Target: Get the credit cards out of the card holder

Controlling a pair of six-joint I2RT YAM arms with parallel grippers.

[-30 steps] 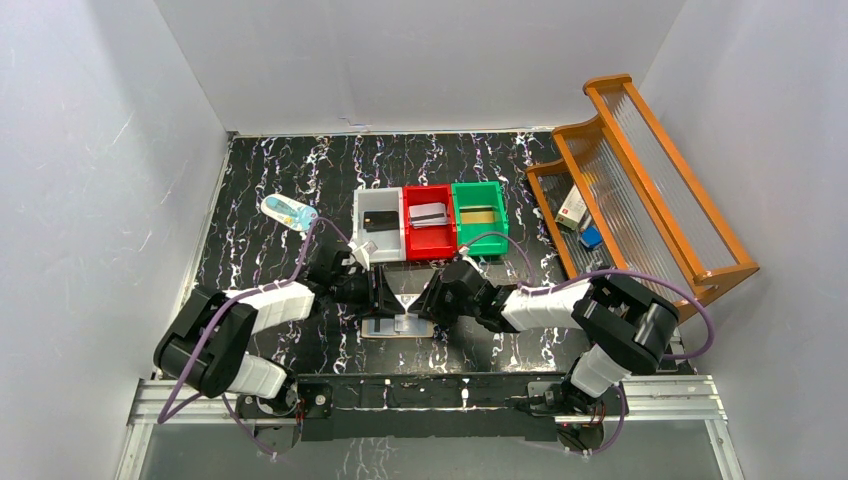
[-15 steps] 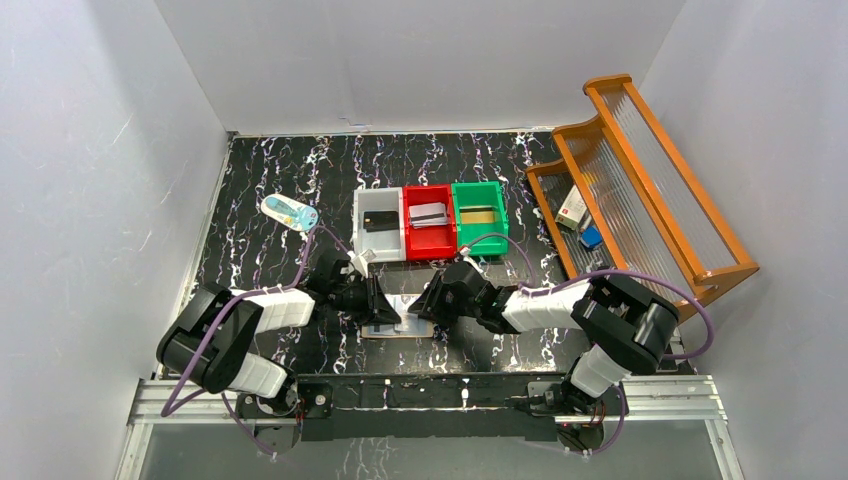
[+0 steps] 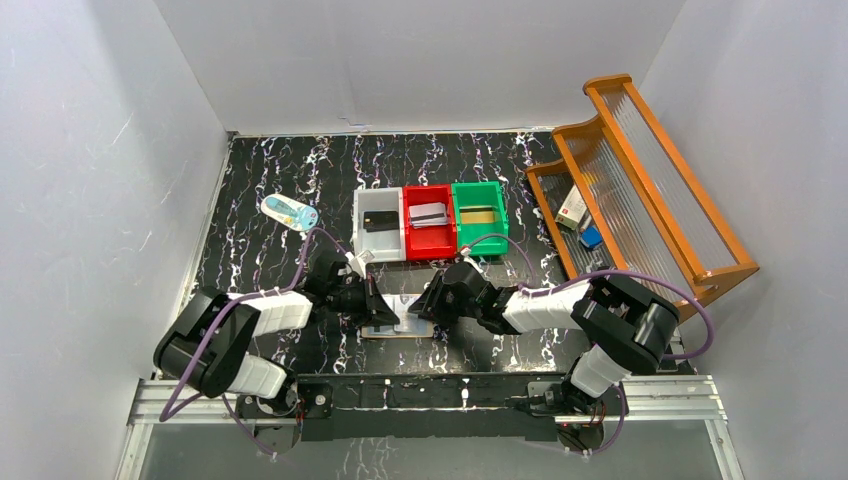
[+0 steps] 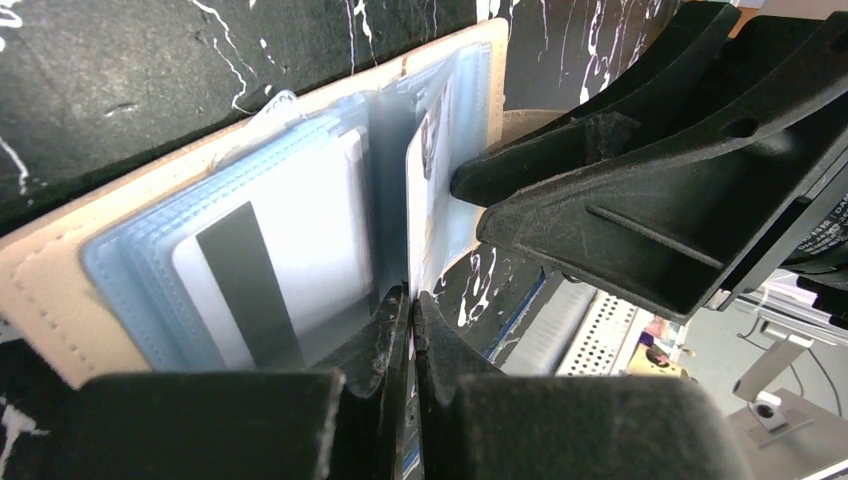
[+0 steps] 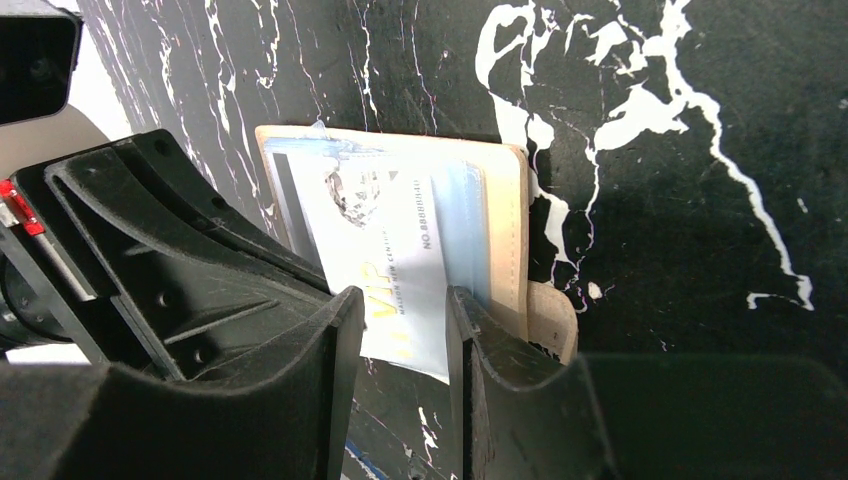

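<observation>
I see the beige leather-like bifold card holder [image 3: 398, 327] lying open on the black marbled table [image 3: 260, 265] near its front edge, long axis left to right. My left gripper [image 4: 411, 300] is clamped on the pale plastic VIP card [image 5: 385, 250], which is tilted up from the fold; my right gripper [image 5: 405, 300] has its jaws apart, one fingertip on the holder's right half

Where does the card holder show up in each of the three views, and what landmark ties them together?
Top external: card holder low centre, below the red bin.
Left wrist: card holder left and centre, lying open.
Right wrist: card holder upper centre.
Shared landmark: the white card sticking out of it.
</observation>
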